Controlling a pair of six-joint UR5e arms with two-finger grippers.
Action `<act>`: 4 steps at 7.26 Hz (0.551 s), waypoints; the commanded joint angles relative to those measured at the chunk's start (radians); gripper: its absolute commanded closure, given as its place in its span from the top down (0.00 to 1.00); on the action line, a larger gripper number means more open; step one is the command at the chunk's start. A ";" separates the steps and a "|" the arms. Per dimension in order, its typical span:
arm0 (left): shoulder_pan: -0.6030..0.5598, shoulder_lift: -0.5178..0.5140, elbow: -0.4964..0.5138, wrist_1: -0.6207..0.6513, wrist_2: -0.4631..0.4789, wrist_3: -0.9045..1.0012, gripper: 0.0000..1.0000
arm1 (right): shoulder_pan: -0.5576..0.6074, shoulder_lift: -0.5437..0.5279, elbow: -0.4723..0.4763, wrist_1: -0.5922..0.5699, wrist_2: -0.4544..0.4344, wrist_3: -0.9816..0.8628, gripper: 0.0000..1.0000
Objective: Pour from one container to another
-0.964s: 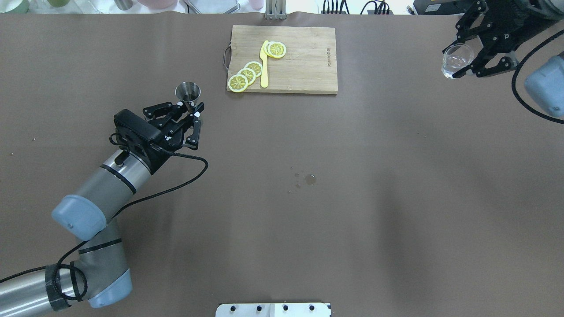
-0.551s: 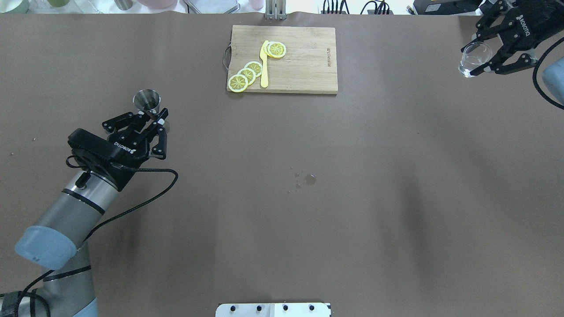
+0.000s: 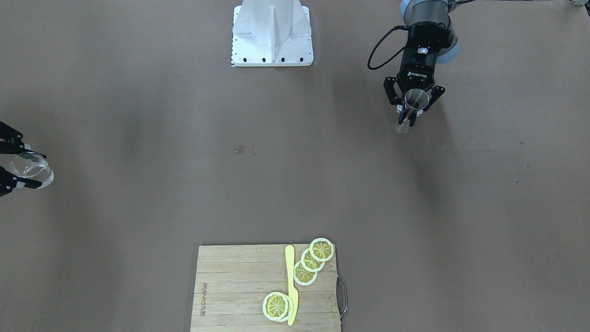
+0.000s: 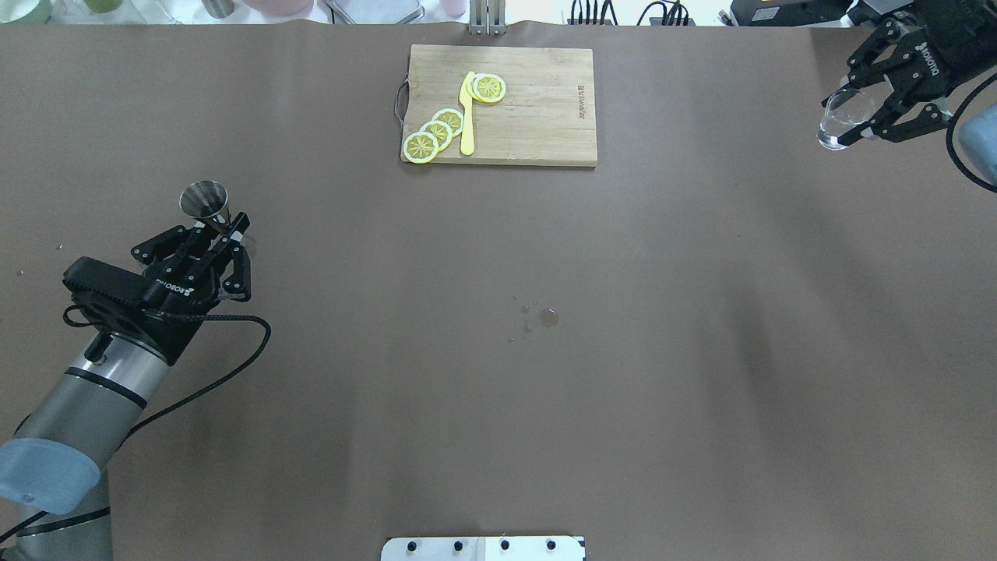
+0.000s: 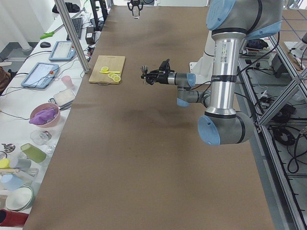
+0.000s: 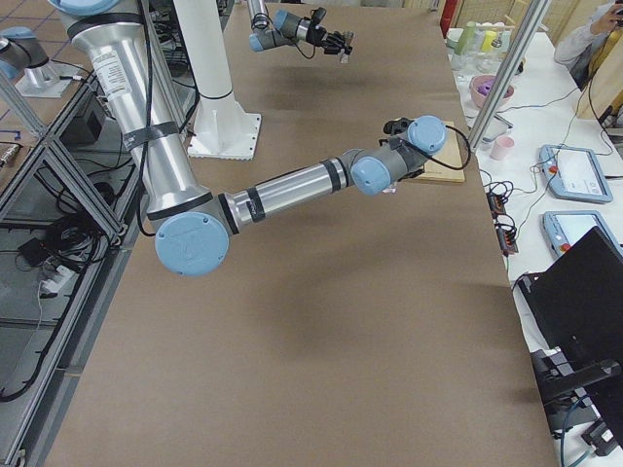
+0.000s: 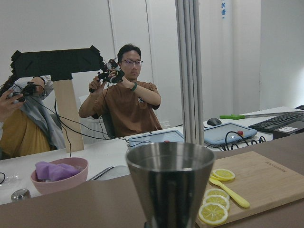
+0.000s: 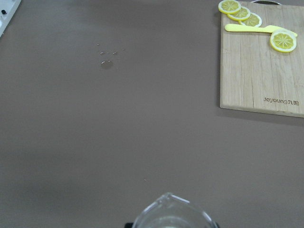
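The steel hourglass jigger (image 4: 204, 199) stands upright in my left gripper (image 4: 222, 226), which is shut on its narrow waist, at the table's left side. The front-facing view shows the same jigger (image 3: 413, 102) in that gripper (image 3: 408, 117). Its upper cone (image 7: 169, 180) shows at the bottom middle of the left wrist view. The small clear glass cup (image 4: 840, 117) is held at the far right corner by my right gripper (image 4: 855, 117), shut on it. The cup (image 3: 31, 168) shows at the front-facing view's left edge, and its rim and pouring lip (image 8: 168, 213) at the bottom of the right wrist view.
A wooden cutting board (image 4: 537, 101) with lemon slices (image 4: 435, 132) and a yellow knife (image 4: 466, 117) lies at the far middle. Small liquid drops (image 4: 547, 317) mark the table centre. The robot base (image 3: 272, 32) stands at the near edge. People sit beyond the far edge.
My left arm has carried the jigger leftward and a little nearer the robot. My right arm has carried the glass cup further right, toward the table's far right corner.
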 commanded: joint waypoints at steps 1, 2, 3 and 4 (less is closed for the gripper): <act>0.046 0.085 -0.001 0.021 0.039 -0.134 0.00 | 0.000 0.000 -0.059 0.042 0.038 0.002 0.00; 0.051 0.096 0.001 0.029 0.041 -0.153 0.00 | 0.000 0.001 -0.099 0.100 0.038 0.002 0.00; 0.053 0.139 0.002 0.041 0.041 -0.204 0.00 | -0.001 0.000 -0.128 0.152 0.038 -0.001 0.00; 0.053 0.150 0.018 0.049 0.041 -0.230 0.00 | -0.001 -0.002 -0.154 0.198 0.038 -0.001 0.00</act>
